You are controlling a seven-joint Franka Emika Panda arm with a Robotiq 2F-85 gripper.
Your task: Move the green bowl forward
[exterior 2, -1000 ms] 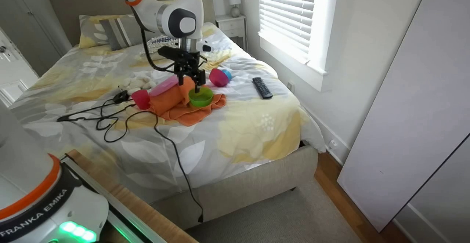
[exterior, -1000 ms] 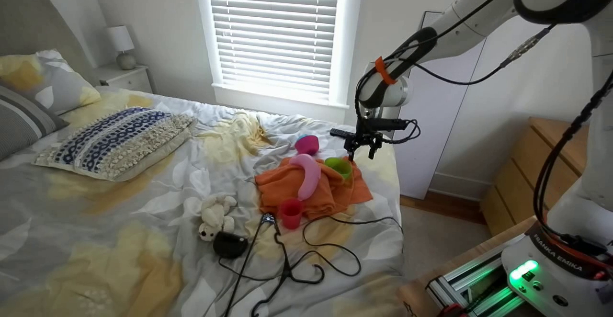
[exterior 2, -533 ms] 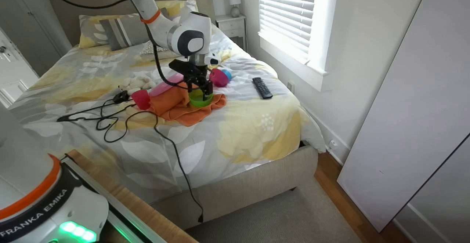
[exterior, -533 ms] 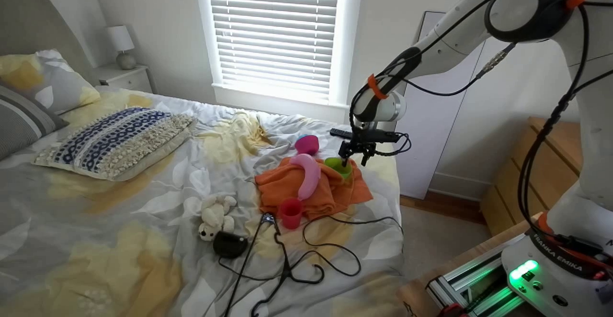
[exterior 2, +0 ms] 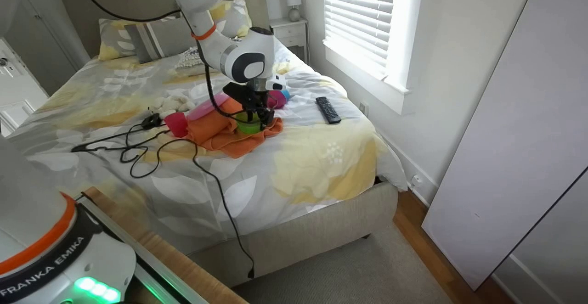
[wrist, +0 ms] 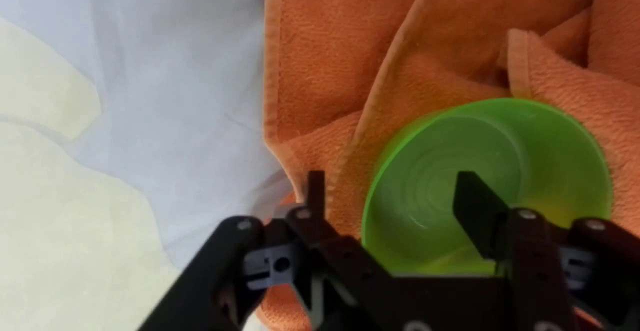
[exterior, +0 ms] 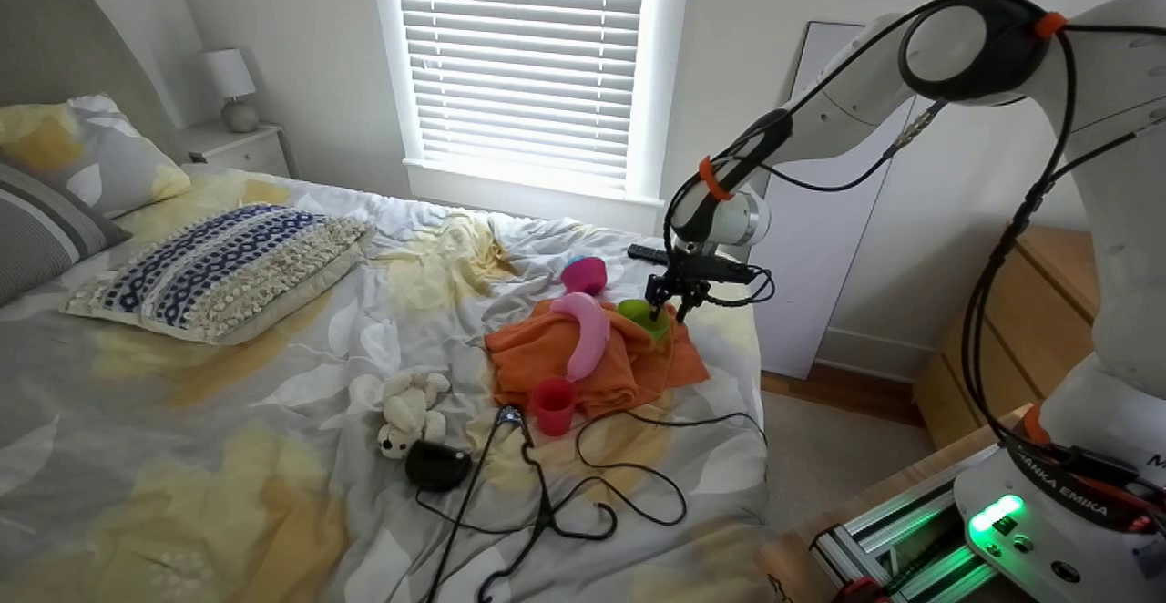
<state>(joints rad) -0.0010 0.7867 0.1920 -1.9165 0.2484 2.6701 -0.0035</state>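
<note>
The gripper is spread across the wall of the green bowl, one finger over the interior, one outside; the bowl lies below, on the orange cloth. Closing too high may let the rim slip; closing too low may pinch loose cloth and drag it along.

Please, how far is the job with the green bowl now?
Reaching looks done: the gripper is at the green bowl. In hand, seemingly: lining up the grasp, jaws open, one finger over the bowl's inside, the other outside its rim. Left: closing, then moving the bowl forward; it sits on the orange cloth.
</note>
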